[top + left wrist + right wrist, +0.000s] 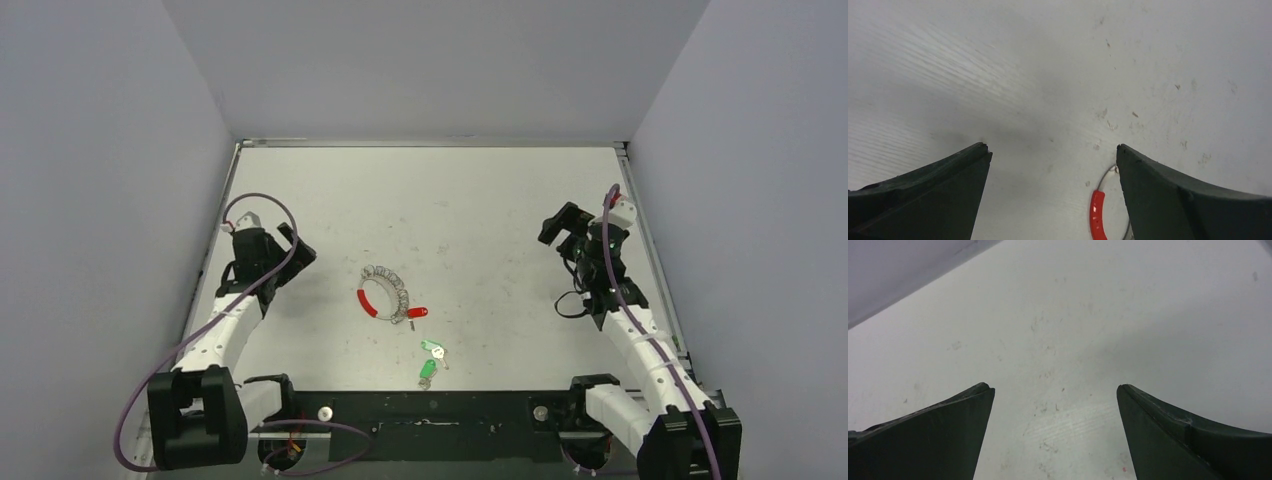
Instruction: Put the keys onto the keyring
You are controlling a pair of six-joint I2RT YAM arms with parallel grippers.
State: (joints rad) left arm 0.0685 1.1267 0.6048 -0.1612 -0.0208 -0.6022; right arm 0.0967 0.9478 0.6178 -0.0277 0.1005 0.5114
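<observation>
The keyring (384,292), a silvery loop with a red sleeve on its left arc and a red tip at its lower right, lies flat at mid-table. Its red sleeve (1096,215) shows low in the left wrist view, beside the right finger. Two keys with green heads (431,361) lie close together on the table, nearer the front than the ring. My left gripper (292,247) is open and empty, left of the ring. My right gripper (556,226) is open and empty, far right of the ring; its wrist view shows only bare table.
Grey walls enclose the white, scuffed table (470,210) on three sides. A black rail (430,410) with the arm bases runs along the near edge, just in front of the keys.
</observation>
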